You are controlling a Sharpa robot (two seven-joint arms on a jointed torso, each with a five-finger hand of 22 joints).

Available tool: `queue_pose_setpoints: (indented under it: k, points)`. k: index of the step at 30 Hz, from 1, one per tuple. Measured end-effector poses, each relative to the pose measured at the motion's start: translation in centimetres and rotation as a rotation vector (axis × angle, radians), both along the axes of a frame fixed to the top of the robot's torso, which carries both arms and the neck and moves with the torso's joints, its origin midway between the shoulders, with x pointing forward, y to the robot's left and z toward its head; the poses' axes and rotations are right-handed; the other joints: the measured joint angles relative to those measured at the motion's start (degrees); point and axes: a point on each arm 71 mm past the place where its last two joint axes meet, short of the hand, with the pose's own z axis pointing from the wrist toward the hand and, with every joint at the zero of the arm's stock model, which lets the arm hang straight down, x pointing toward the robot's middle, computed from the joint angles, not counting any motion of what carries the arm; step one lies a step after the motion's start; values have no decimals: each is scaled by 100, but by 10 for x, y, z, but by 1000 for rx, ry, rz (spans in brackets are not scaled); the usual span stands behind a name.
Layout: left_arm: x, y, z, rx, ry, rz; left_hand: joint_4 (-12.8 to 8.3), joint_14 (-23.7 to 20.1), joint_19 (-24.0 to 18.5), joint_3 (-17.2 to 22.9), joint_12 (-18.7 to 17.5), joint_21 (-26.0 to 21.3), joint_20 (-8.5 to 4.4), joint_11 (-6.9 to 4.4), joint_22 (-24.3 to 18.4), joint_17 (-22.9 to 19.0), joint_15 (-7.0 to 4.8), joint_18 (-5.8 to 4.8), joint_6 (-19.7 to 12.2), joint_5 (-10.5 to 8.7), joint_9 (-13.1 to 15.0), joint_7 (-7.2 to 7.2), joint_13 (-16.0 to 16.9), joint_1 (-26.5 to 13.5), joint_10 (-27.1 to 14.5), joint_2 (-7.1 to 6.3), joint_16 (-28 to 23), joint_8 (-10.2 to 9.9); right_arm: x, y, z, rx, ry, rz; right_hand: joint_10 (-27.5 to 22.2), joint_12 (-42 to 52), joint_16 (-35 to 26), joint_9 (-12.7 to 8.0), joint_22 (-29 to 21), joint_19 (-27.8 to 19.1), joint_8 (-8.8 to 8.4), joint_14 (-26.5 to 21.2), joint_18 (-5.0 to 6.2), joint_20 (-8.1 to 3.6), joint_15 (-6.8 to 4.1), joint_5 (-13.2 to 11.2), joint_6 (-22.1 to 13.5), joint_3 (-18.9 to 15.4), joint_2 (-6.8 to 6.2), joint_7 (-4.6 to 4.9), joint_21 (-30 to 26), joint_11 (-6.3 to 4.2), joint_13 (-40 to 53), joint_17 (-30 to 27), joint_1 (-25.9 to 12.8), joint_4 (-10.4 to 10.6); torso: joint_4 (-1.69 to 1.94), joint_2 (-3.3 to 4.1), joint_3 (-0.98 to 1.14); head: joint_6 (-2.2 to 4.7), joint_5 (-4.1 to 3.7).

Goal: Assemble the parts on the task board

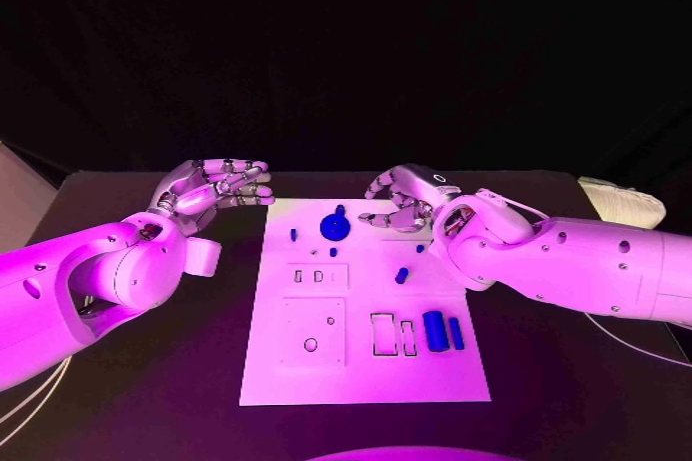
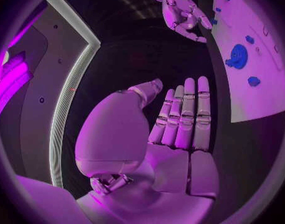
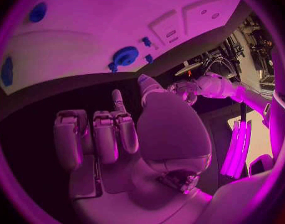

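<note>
— What's carrying everything here?
— A black table (image 1: 159,381), dark and matte, running from the near edge to the far side.
— And lying straight on it?
— The task board (image 1: 361,376), a white plate sitting flat in the middle, long side running near to far. Its far edge lies close to the table's far side.
— Anything else on that surface?
— Over at the far right there's a pale, light-coloured object (image 1: 623,201) by the table's edge; what it is, I can't tell.
</note>
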Motion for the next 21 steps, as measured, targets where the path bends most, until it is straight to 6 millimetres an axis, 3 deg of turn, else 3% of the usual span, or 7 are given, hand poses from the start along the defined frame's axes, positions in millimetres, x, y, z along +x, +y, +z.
queue_pose_setpoints:
  k: [2,4,7,11,14,16,21]
  points:
    - [1,1,0,1,0,2,0,0,0,0,0,0,0,0,0,0,0,0,0,0,0,0,0,-1,0,-1,0,0,0,-11,4,13,-6,-9,0,0,0,0,0,0,0,0,0,0,0,-57,1,11,-20,1,-7,0,0,0,47,6,-13,-11,14,16,-12]
    - [1,0,0,1,0,2,0,0,0,0,0,0,0,0,0,7,0,1,0,0,0,0,0,-17,0,-18,0,0,1,-27,6,27,-3,-19,0,0,0,0,0,0,0,0,0,0,0,-28,39,234,10,2,-49,0,0,0,475,-124,-24,-19,26,35,-32]
    - [2,-1,-1,-1,0,-2,0,0,-20,0,0,0,20,0,-1,7,0,0,0,0,-1,0,0,-30,0,-30,0,0,1,-51,6,50,15,-33,0,0,0,-16,0,0,-26,0,0,0,0,-148,39,476,-82,2,-50,0,-1,0,821,-239,-45,-28,49,58,-70]
    - [2,-2,-1,-3,0,-5,0,-20,-20,0,0,0,20,0,-1,7,21,0,-21,0,-1,21,0,-30,0,-30,0,0,4,-80,4,73,43,-47,0,0,0,-41,-1,0,-72,0,0,0,0,-323,18,577,-183,22,-75,0,-1,0,923,-278,-87,-40,88,71,-130]
    - [2,-3,-1,-5,-1,-10,0,-20,-20,0,0,0,20,0,-1,7,20,1,-21,0,-1,21,0,-30,0,-30,0,0,7,-99,2,85,59,-59,0,-3,0,-52,-1,0,-100,0,-1,0,0,-366,8,577,-195,33,-97,0,-1,0,935,-278,-114,-45,107,80,-152]
    - [2,-3,-1,-6,-1,-12,0,-20,-20,0,0,0,20,0,-1,6,20,0,-21,0,-1,21,0,-30,0,-30,0,0,9,-112,-1,97,72,-70,5,-49,0,-76,-1,0,-170,0,-1,0,0,-366,-64,569,-196,96,-97,5,-1,0,933,-270,-127,-47,117,82,-164]
    - [3,-3,-2,-7,-1,-15,-10,-20,-20,10,0,0,20,0,0,10,20,0,-21,0,-1,21,0,-30,0,-30,0,0,11,-132,-14,127,111,-80,-1,-104,0,-107,-1,0,-267,21,0,0,21,-398,-208,480,-274,124,-139,43,-2,0,905,-182,-146,-46,141,85,-191]
